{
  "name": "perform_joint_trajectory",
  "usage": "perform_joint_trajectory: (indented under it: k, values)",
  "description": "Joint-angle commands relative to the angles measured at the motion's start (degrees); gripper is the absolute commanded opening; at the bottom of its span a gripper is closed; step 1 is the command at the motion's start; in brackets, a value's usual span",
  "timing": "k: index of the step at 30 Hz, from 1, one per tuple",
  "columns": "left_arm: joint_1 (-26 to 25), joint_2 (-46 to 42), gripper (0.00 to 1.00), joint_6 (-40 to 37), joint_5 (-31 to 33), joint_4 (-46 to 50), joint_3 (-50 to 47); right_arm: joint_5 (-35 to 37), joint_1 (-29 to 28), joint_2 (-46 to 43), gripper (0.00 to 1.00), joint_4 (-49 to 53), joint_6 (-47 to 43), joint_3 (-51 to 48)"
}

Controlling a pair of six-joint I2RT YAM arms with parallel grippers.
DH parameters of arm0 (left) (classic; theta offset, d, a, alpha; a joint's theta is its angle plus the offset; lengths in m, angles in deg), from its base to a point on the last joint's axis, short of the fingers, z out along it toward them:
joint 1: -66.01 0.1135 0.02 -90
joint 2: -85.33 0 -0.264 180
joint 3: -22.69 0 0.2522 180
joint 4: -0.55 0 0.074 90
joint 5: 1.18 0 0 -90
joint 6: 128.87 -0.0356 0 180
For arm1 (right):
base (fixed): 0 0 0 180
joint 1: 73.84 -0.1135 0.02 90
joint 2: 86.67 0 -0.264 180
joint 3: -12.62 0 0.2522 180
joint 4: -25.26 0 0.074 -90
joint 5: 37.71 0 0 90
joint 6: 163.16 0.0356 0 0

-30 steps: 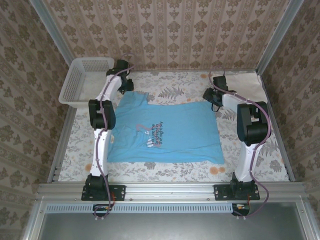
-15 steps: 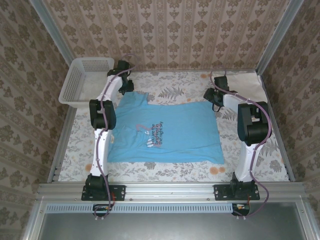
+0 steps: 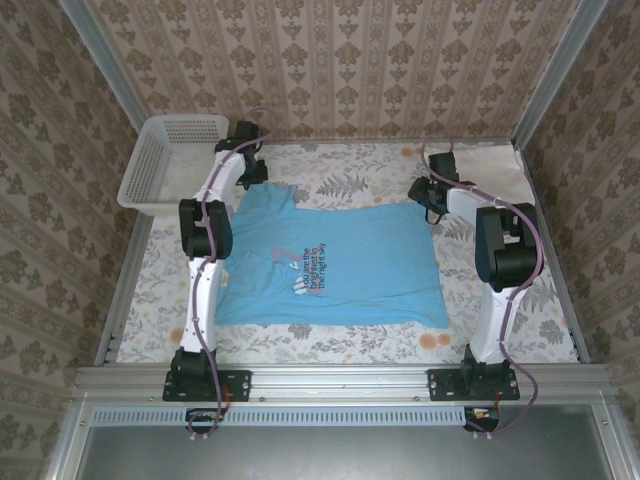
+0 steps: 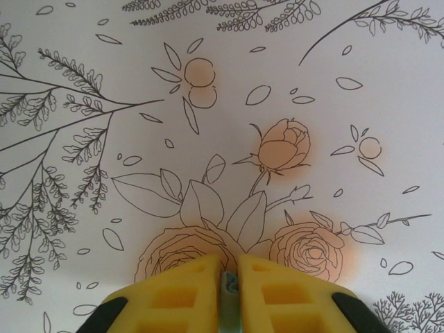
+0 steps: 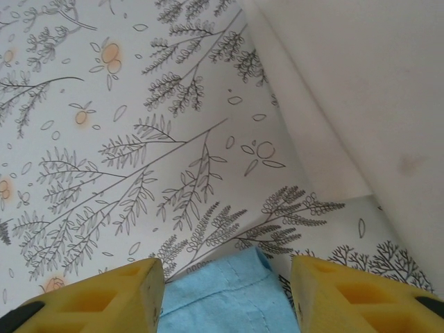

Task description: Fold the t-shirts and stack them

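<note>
The left gripper (image 4: 230,269) is pinched together on an edge of the light blue short-sleeved t-shirt (image 3: 340,260), which lies spread flat across the middle of the flower-printed counter (image 3: 350,180). The right gripper (image 5: 227,272) stands apart astride the shirt's far right corner. The plain cream-white t-shirt (image 5: 361,83) lies near it.

White mesh basket (image 3: 168,160) parked at the far left corner of the tabletop (image 3: 150,285), which wears a flowery cover (image 4: 312,62) with leaves and peachy blooms, patterned wallpaper (image 3: 350,60) on the walls around, metal rail (image 3: 340,380) along the near edge.
</note>
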Motion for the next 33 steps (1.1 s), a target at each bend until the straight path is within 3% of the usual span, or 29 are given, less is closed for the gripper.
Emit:
perform_joint_trajectory:
  k: [1,13,24,33]
  values:
    - [0.0,1.1,0.13,-1.0,-0.1,0.1,-0.6,1.5,0.6,1.1,0.53,3.0,0.8,1.7]
    - [0.1,1.0,0.07,-1.0,-0.9,-0.1,-0.7,0.6,0.8,5.8,0.42,9.8,1.4,8.4]
    - [0.4,0.3,0.05,-0.9,-1.9,-1.2,-1.9,1.5,-0.1,9.4,0.40,16.6,0.5,14.3]
    - [0.5,0.2,0.00,-0.8,-2.4,-1.5,-2.2,1.5,-0.4,10.4,0.21,17.9,-0.2,15.8]
